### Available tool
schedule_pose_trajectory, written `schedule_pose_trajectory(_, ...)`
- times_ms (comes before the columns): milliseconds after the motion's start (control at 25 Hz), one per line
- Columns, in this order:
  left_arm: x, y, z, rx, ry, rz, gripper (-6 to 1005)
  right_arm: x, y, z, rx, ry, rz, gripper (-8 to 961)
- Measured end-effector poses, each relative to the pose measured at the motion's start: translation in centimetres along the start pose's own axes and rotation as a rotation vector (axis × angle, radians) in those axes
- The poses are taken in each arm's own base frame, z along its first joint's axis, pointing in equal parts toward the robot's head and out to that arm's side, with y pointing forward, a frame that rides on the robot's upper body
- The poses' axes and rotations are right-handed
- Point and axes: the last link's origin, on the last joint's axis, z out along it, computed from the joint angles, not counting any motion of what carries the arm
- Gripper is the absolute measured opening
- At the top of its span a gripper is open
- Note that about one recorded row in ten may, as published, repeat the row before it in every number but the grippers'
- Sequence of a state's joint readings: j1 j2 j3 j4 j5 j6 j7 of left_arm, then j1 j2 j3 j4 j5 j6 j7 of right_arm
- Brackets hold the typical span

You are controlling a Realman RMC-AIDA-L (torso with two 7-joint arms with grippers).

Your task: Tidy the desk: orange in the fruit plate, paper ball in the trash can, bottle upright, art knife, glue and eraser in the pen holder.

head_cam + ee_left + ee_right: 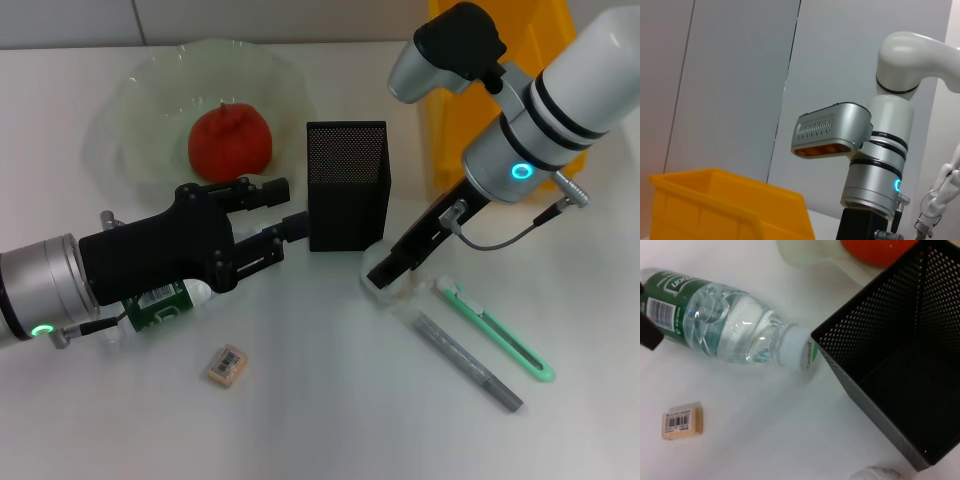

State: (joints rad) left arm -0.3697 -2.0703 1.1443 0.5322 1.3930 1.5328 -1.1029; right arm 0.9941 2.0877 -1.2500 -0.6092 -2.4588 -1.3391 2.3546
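The orange [230, 140] lies in the translucent fruit plate [130, 110] at the back left. A black mesh pen holder [347, 185] stands mid-table and shows nothing inside [900, 385]. The bottle [165, 302] lies on its side, its cap [799, 352] toward the holder. My left gripper [272, 213] hovers open above it, holding nothing. At the paper ball [388, 282], right of the holder, my right gripper [384, 270] has its tip on the ball. The eraser [227, 365], green art knife [495, 335] and grey glue [468, 362] lie near the front.
A yellow bin [480, 90] stands at the back right behind the right arm, and it also shows in the left wrist view [715, 210]. The eraser [682, 422] sits apart from the bottle [715, 320] on the white table.
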Motion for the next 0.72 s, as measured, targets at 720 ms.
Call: schedule_pose_trajectory(720,0.0,-0.1,0.0,0.008,-0.002,0.000,455,5.0,1.1,-5.0,-0.100,-0.261,-0.017,484)
